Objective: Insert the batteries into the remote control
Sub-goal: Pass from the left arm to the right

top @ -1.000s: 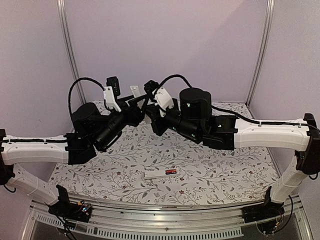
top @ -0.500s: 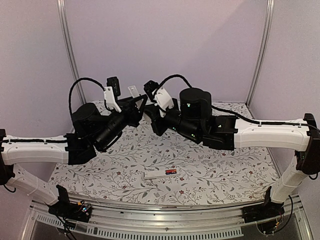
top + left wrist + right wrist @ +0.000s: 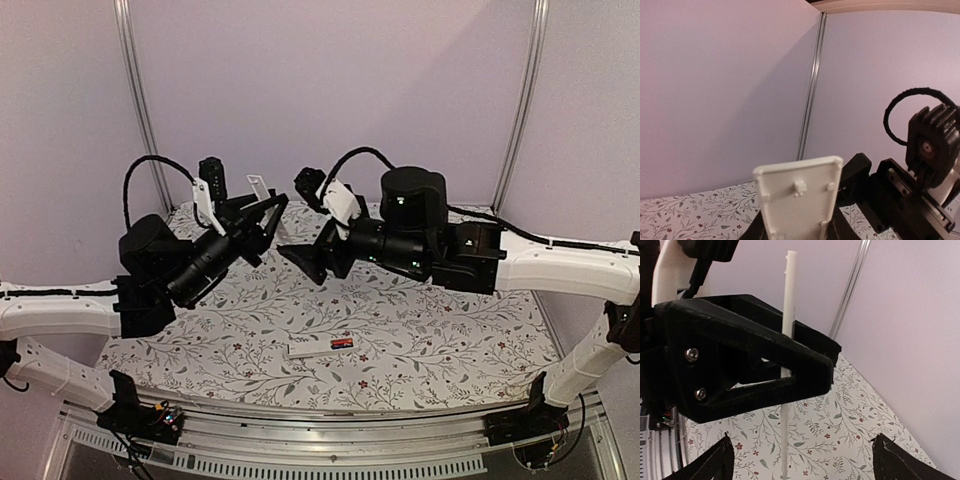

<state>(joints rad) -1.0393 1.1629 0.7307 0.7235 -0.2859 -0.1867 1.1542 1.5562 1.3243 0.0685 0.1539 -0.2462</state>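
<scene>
The remote control [image 3: 310, 350], a slim white bar, lies on the floral cloth near the front middle. A red-orange and black patch [image 3: 343, 343] at its right end looks like the batteries, too small to tell apart. My left gripper [image 3: 268, 203] is raised at the back, shut on a flat white cover plate [image 3: 258, 187]. In the left wrist view the plate [image 3: 797, 195] stands upright, ribbed side facing the camera. The right wrist view shows the same plate [image 3: 789, 290] edge-on, held by the left gripper [image 3: 740, 355]. My right gripper [image 3: 312, 245] is open and empty, just right of the left one.
Lilac walls and metal corner posts [image 3: 137, 100] enclose the table. The floral cloth [image 3: 450, 340] covers the surface. The right arm's wrist camera [image 3: 932, 145] is close beside the plate. Both arm bases sit at the near edge.
The right gripper, earlier shut and touching the left gripper at the plate, has opened and drawn back to the right. The left arm has shifted left and up, keeping the plate.
</scene>
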